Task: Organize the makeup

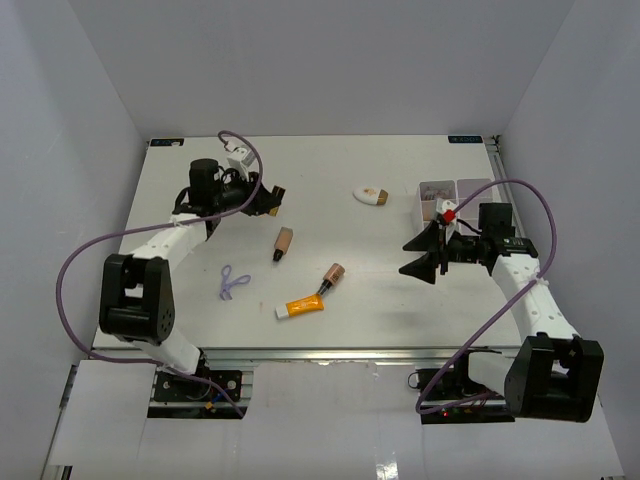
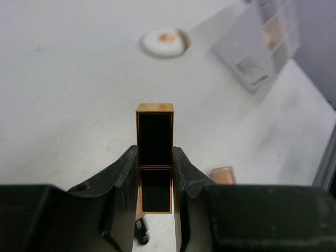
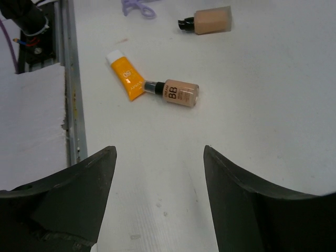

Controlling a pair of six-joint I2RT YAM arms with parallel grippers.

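Observation:
My left gripper (image 1: 268, 196) is shut on the black-gold case (image 2: 155, 137) and holds it above the far left of the table; the case stands between the fingers (image 2: 122, 173) in the left wrist view. My right gripper (image 1: 421, 256) is open and empty above the table's right side, its jaws wide apart (image 3: 160, 157). The orange tube (image 1: 300, 306) lies near the front, touching a beige BB bottle (image 1: 332, 277). A second beige bottle (image 1: 283, 243), the purple loop (image 1: 233, 281) and the white oval compact (image 1: 371, 195) lie apart. I cannot make out the sponge.
The white tray (image 1: 478, 186) stands at the far right, behind my right gripper, with pink-printed packets (image 1: 436, 189) in one compartment. The table's front metal edge (image 3: 72, 105) runs in front of my right gripper. White walls close in the sides and back.

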